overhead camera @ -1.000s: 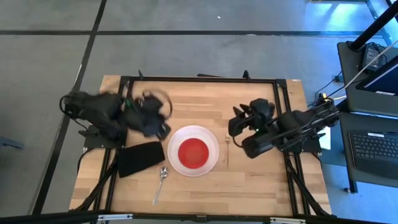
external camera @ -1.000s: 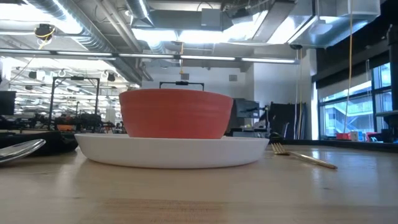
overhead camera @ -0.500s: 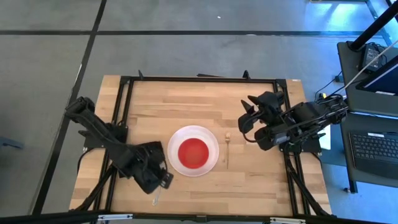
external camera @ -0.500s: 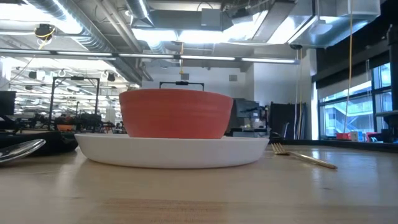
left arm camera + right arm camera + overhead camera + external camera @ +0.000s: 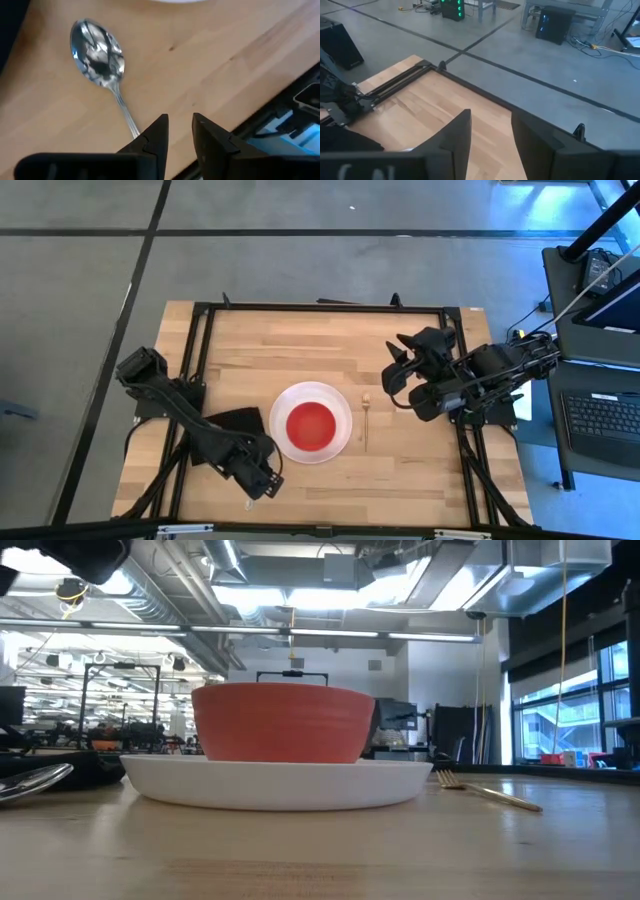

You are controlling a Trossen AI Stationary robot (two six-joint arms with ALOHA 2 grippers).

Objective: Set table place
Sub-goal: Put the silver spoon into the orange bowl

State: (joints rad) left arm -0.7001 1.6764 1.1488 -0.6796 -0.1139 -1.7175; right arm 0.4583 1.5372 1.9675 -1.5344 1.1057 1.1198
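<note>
The white plate lies at the table's middle with the red bowl standing in it; both show in the low view, the plate under the bowl. The slim fork lies flat to the plate's right. The silver spoon lies flat on the wood to the plate's near left. My left gripper hovers over the spoon's handle, fingers a narrow gap apart, and hides most of the spoon from above. My right gripper is open, raised, right of the fork.
A black folded cloth lies left of the plate, partly under my left arm. The table's black frame runs close by the left gripper at the near edge. Bare wood lies between plate and far edge.
My left gripper has swung from beyond the black cloth toward the table's near edge and now stands over the spoon, hiding it from above. My right gripper has drawn back a little toward the right and far edges, then kept still. Plate, bowl, fork and spoon have not moved.
</note>
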